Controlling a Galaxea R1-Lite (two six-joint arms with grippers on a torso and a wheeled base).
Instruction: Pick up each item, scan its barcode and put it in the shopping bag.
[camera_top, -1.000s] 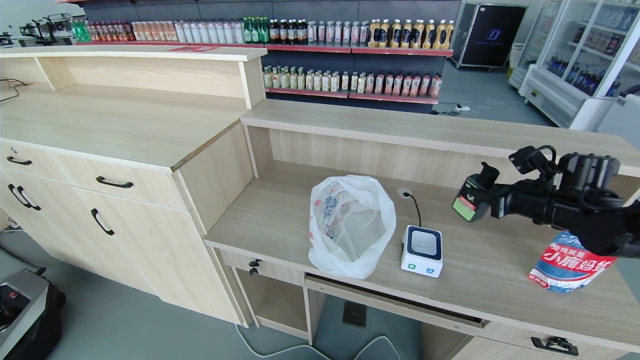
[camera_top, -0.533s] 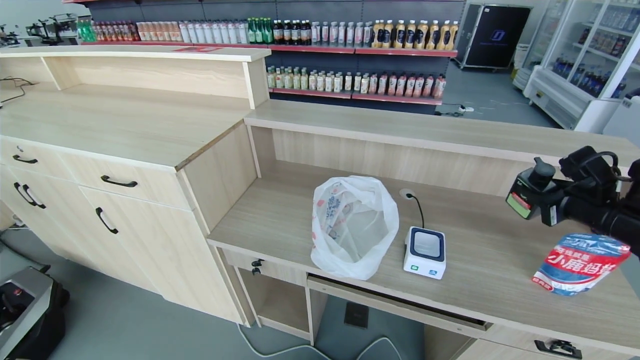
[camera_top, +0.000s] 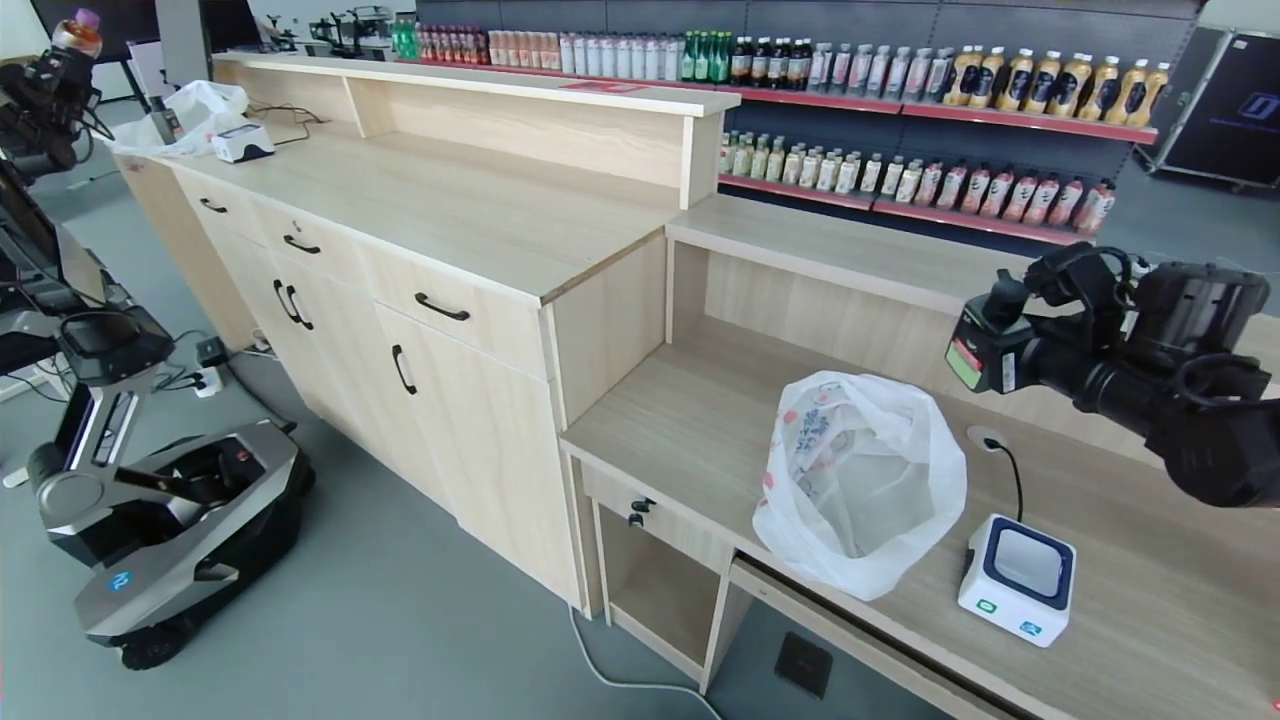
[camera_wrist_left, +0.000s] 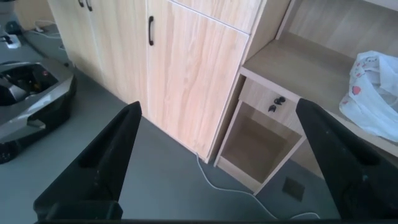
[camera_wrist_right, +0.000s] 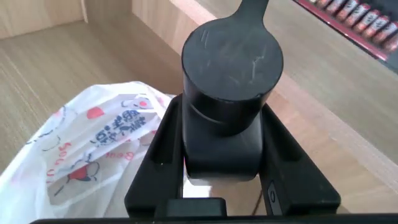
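- Two pincers, two states: the right pincer (camera_top: 1008, 345) is clamped on a dark bottle (camera_top: 968, 355), and the left pincer (camera_wrist_left: 219, 109) stands wide with nothing between its fingers.
- The right wrist view looks down on the bottle's black cap, with a finger pressed to each side of the body. The head view shows its side instead, with a green and red label.
- In the head view the bottle hangs in the air above the table (camera_top: 690, 400), higher than the bag (camera_top: 860, 480) and to its right, not touching it.
- The right wrist view has the bag's printed side just beyond the bottle.
- The bag stands on the table with its mouth open upward. Its pale plastic does not let me tell what, if anything, lies inside.
- The scanner (camera_top: 1020, 575), white with a dark window, sits just beside the bag on the robot's right, near the table's front edge. Its cable (camera_top: 1012, 470) runs back to a hole in the tabletop.
- The left wrist view puts the left pincer over the floor (camera_wrist_left: 155, 180), before a cabinet (camera_wrist_left: 199, 68) and the open niche (camera_wrist_left: 258, 146) under the table. It is well apart from the bag, which is cut off at the picture's border.
- The pincer hides the bottle's lower body in the right wrist view, and the label's print is too small to make out. The picture's border cuts off the table's far right end in the head view.
- Farther out, another robot (camera_top: 170, 500) stands on the floor to the left, and shelves (camera_top: 900, 130) of drinks run behind the table.
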